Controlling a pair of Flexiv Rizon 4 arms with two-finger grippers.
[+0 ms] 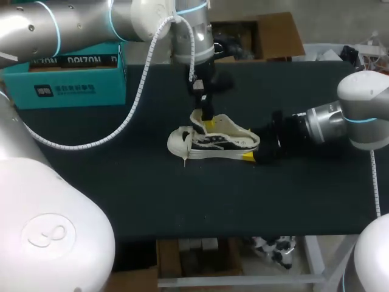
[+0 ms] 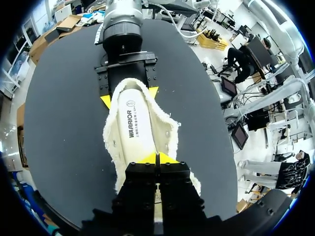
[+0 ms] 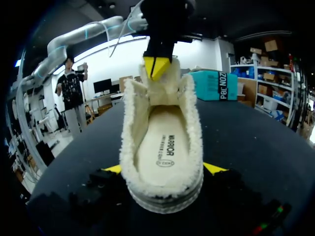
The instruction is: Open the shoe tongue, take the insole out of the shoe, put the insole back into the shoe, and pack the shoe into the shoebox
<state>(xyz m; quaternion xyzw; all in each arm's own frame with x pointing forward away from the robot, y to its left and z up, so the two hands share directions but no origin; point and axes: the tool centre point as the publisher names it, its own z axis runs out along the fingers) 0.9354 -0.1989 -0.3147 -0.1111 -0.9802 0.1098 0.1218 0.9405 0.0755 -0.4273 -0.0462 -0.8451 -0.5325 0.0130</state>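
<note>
Fleecy cream lining rims the shoe (image 1: 213, 141), which lies on its sole at the middle of the black table (image 1: 121, 182), insole (image 3: 165, 147) inside. The left gripper (image 2: 156, 158) hangs above it, tips pinched tight together in front of the tongue (image 3: 158, 84). The right gripper (image 3: 164, 168) stands wide, one finger pressing each side of the heel (image 3: 165, 194). A teal shoebox (image 1: 67, 76) sits well apart, far left.

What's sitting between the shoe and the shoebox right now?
Nothing on the table lies between the shoe and the shoebox. Only the left arm's coiled cable hangs across that stretch. The left gripper is shut in front of the tongue, and the right gripper clamps the shoe at its heel end.
</note>
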